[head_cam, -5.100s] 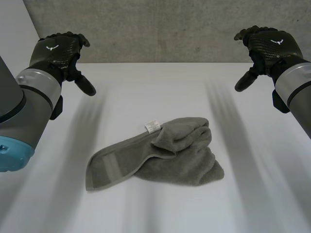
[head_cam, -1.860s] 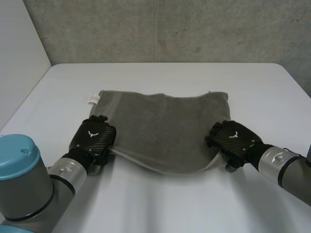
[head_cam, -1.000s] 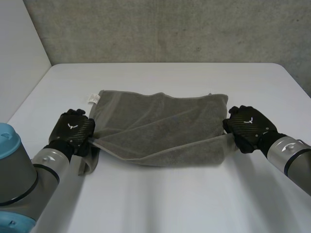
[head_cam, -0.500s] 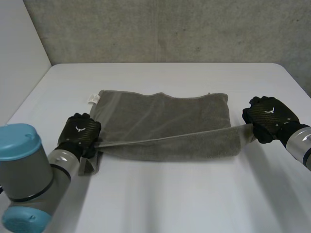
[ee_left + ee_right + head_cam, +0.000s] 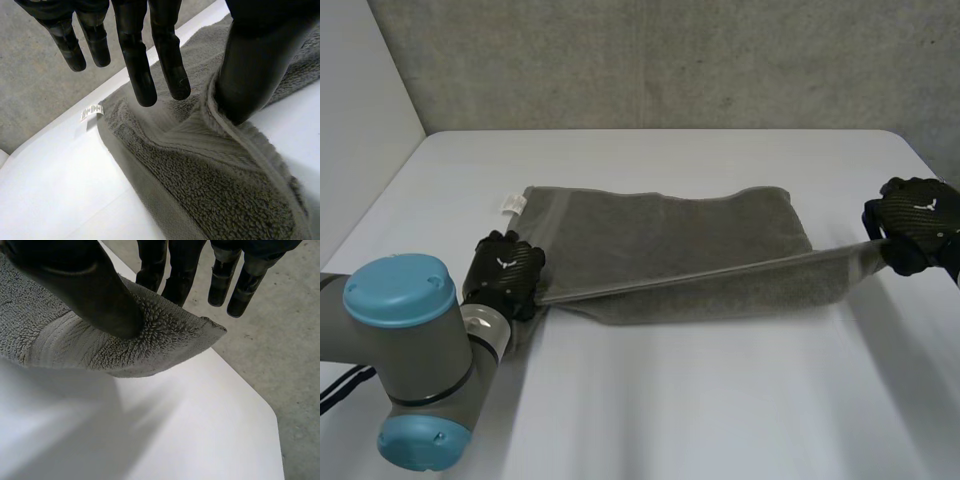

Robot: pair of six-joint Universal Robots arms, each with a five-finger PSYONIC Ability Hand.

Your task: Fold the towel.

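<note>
Towel (image 5: pixel 670 235) grey, near edge raised taut, white tag (image 5: pixel 510 204) at corner

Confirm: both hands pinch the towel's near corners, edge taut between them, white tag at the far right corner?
One error: the head view shows the white tag at the towel's far left corner, nearer the left hand. It and the right hand do pinch the near corners, edge taut.

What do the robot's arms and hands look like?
The left hand and right hand are black and weave-patterned, with a small white mark on the back. The left arm is grey with a round light-blue cap and a silver wrist cuff.
</note>
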